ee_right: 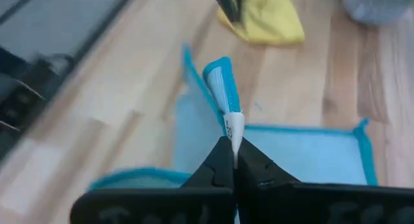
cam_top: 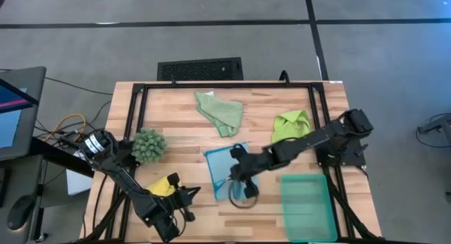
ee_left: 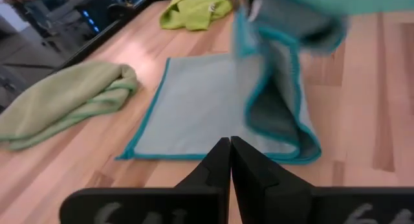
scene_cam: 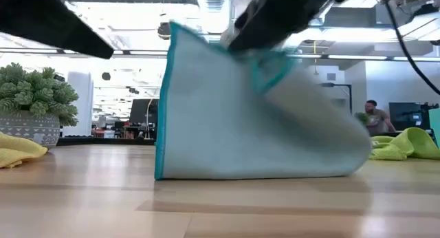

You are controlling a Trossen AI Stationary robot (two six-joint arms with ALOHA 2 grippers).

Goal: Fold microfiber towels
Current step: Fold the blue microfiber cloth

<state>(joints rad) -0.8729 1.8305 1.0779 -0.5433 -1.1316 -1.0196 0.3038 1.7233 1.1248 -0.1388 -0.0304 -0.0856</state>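
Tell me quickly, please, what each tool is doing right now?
Left tool: closed, holding nothing, near the yellow towel.
Right tool: closed on an edge of the light blue towel, lifting it off the table.

Light blue towel (scene_cam: 254, 121) hangs lifted, lower edge touching table (scene_cam: 220, 203).

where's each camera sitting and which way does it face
High: above the table, looking straight down; both arms show, right gripper shut on the light blue towel.
Low: at tabletop height, looking level across; that towel hangs from a dark arm.
Left wrist: past the shut left gripper toward it.
Right wrist: over its own gripper pinching the hem.
All share the blue towel.
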